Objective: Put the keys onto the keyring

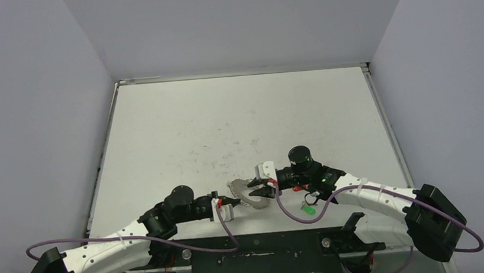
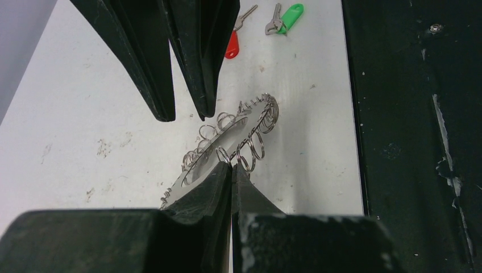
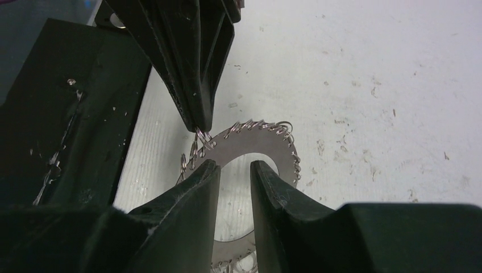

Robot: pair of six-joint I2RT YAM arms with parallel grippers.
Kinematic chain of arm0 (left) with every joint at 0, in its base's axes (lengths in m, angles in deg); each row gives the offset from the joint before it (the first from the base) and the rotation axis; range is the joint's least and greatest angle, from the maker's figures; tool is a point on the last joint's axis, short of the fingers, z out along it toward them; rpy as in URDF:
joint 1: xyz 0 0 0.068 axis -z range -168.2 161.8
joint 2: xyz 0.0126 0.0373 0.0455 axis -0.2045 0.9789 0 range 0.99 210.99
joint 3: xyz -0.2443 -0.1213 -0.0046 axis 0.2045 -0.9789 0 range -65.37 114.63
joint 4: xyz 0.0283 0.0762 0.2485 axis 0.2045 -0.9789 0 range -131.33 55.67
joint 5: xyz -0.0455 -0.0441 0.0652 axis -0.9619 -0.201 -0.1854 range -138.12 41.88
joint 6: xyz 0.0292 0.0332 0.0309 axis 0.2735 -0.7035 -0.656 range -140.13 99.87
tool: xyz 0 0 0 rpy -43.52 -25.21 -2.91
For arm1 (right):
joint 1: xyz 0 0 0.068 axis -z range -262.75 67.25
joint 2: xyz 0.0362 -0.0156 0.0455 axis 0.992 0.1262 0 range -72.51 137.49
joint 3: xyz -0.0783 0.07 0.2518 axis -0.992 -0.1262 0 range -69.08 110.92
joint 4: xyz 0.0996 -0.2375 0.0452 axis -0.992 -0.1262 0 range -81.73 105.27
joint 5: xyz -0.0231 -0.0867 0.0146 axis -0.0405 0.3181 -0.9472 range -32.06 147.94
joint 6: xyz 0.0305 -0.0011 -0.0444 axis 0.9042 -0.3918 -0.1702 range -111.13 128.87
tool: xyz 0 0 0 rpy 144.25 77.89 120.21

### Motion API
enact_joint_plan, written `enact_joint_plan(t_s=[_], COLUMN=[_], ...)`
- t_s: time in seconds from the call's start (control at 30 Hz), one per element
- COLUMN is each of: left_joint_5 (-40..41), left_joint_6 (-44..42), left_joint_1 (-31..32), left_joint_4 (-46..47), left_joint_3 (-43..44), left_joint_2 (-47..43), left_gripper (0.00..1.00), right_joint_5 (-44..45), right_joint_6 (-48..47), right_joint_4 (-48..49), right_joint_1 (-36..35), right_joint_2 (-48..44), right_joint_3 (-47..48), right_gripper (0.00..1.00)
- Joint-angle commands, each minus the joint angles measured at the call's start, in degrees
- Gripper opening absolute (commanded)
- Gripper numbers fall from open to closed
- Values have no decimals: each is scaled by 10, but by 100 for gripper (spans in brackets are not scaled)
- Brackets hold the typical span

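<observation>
Sitting at a slant between the two grippers, close to the table's front edge, entry one is the keyring [image 2: 224, 139]: flat silver metal, with a wide central hole and a fringe of small wire loops all round. The left gripper [image 2: 231, 173] has black fingers pressed together on the looped rim of the keyring, clamping it. In the right wrist view the same fingers meet in a point on the loops. The right gripper [image 3: 234, 166] has black fingers standing apart with a narrow gap. Its tips are poised over the flat band of the keyring, on the side away from the left gripper. The central hole and a strip of the near band show through the gap, and whether the tips touch the metal cannot be told. Entry two is the red-tagged key [image 2: 232, 45]: tiny silver metal with a red plastic tag. It lies flat on the scuffed white table [image 1: 238, 124], well apart from the keyring, and in the left wrist view a right finger partly hides it. Entry three is the green-tagged key [image 2: 286, 17]: tiny silver metal with a bright green plastic tag. It lies flat near the red-tagged key without touching it, and is on no loop. A black base plate [image 2: 409, 142] runs along the table's near edge.
</observation>
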Motion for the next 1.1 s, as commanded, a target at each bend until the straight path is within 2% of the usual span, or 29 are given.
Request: enact_joint_plan(t_s=[0.0, 0.3, 0.67, 0.8, 0.97, 1.07], left_joint_5=[-22, -24, -26, -26, -27, -21], left_joint_6=[-2, -6, -7, -7, -6, -7], left_joint_1=[2, 2, 2, 2, 2, 2], left_joint_4=[38, 43, 45, 45, 47, 45], left_joint_3=[14, 17, 19, 19, 19, 17], left_joint_2=[1, 5, 7, 8, 9, 3], left_gripper=[0, 0, 0, 0, 0, 0], right_joint_5=[-70, -85, -59, -56, -55, -43], right_joint_6=[-48, -96, -111, -110, -135, -145], right_joint_4=[8, -26, -31, -29, -76, -112], right_joint_1=[-8, -30, -51, -53, -55, -55], right_joint_2=[12, 36, 74, 81, 89, 85], right_joint_3=[41, 54, 72, 77, 95, 108], right_gripper=[28, 29, 27, 22, 0, 0])
